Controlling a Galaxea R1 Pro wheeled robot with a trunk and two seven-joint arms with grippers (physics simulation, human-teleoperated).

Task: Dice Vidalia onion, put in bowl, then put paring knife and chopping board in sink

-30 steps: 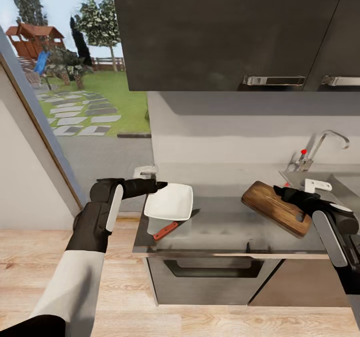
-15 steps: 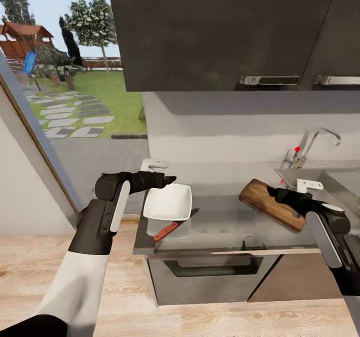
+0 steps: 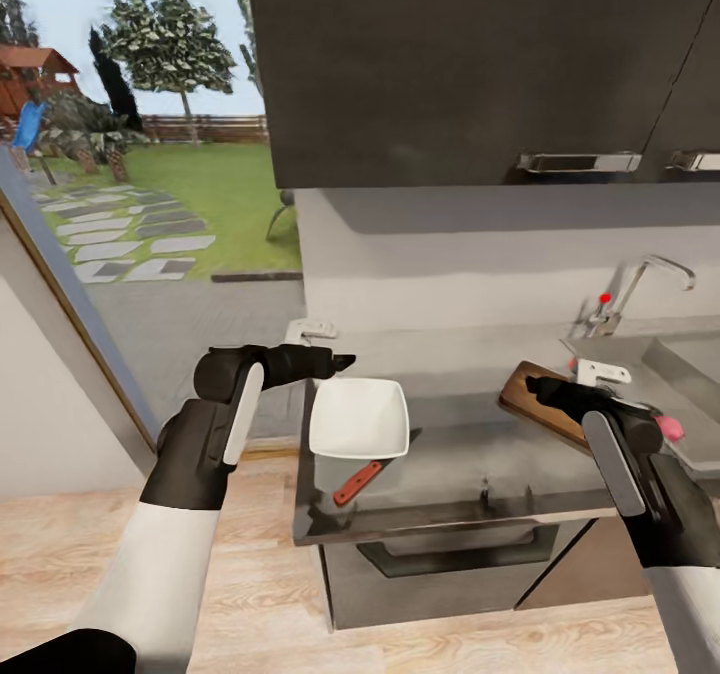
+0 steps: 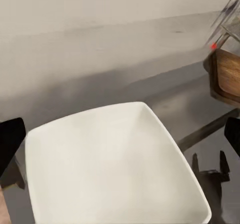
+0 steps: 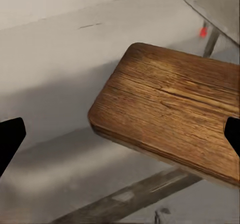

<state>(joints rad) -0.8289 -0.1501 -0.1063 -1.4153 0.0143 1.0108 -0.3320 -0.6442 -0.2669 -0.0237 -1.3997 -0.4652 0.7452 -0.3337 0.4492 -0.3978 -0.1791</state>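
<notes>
We reach forward with both arms, elbows bent, white upper sleeves giving way to black forearms with a pale stripe. Our left hand points to the right, level, its dark fingers spread wide apart. Our right hand points to the far left, wrist raised, its fingertips likewise set wide, closing on nothing.

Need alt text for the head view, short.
A white bowl and a red-handled paring knife sit at the left end of a grey countertop, with the left pincer poised above the bowl. At right, the right pincer is over a wooden chopping board near the sink, under dark cabinets.
</notes>
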